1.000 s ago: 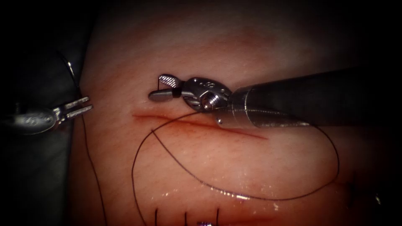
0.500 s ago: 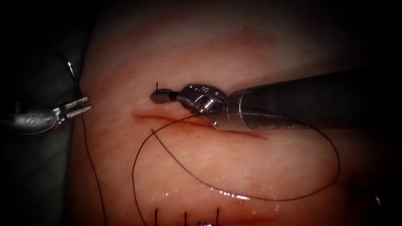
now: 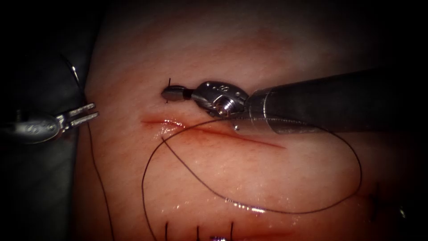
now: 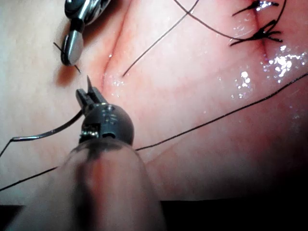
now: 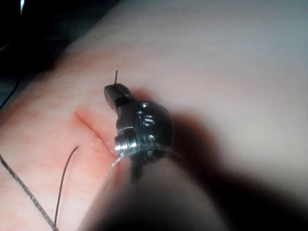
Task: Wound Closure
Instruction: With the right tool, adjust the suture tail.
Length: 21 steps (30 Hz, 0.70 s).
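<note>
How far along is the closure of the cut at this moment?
Done: thread enters the tissue at the left end of the cut. In hand: right tool shut on a short thread end above the cut; left tool open, empty; needle beside it, out of the tissue. Left: no knot; cut unstitched further right.

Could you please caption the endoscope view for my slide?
Right gripper shut on a short dark thread end above the red cut; left gripper open.

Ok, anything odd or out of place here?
Nothing stands out. Right tool shut on a short thread end above the cut; left tool open, empty, at the left edge of the tissue; needle beside it, not in it.
</note>
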Motion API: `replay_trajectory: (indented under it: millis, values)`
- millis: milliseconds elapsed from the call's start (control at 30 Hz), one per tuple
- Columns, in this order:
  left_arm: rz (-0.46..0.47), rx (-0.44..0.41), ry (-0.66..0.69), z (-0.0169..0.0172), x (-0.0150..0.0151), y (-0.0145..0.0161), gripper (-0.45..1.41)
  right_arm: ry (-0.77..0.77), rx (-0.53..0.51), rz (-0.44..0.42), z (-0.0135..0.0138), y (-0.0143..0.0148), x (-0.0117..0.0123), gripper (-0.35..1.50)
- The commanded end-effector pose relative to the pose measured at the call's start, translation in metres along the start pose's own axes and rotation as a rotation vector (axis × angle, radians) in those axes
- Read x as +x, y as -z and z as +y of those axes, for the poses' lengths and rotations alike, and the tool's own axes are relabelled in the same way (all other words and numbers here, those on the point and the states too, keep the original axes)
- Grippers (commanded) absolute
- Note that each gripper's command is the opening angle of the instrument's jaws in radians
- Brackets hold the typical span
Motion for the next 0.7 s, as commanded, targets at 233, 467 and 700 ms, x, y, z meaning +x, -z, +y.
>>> replay_trajectory:
  millis: [233, 467, 700]
  values:
    - [0.001, -0.001, 0.0, 0.0004, -0.0002, -0.0007, -0.45, 0.013, 0.006, 0.014, -0.0008, -0.0001, 0.0016, -0.35]
    - [0.001, -0.001, 0.0, 0.0004, -0.0002, -0.0007, -0.45, 0.018, 0.0, 0.016, -0.0008, 0.0004, 0.0026, -0.35]
    - [-0.001, -0.003, -0.001, 0.0004, -0.0002, -0.0007, -0.45, 0.016, 0.002, 0.024, -0.0007, 0.0009, 0.0036, -0.35]
